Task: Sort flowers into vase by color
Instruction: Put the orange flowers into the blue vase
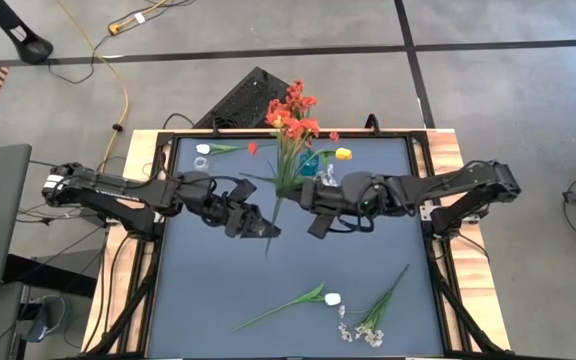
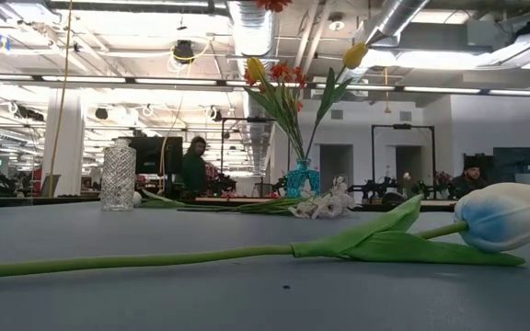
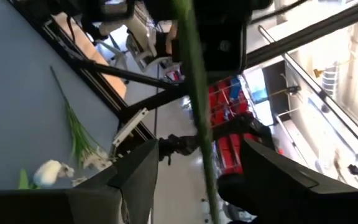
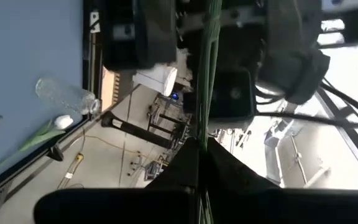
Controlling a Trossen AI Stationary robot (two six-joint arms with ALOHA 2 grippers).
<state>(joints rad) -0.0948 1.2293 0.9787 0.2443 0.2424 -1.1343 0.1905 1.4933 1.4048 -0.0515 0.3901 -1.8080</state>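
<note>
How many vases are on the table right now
2. A clear glass vase stands at the far left of the table, and a blue vase holding red and yellow flowers stands at the far middle. None seems hidden.

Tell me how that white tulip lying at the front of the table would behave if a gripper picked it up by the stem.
The white tulip would probably droop at the head: its stem is long and thin, while the bloom looks bulky. It seems light, being an artificial flower. Lying flat with broad leaves, it is unlikely to roll, though the narrow stem may slip or twist in a grip.
</note>
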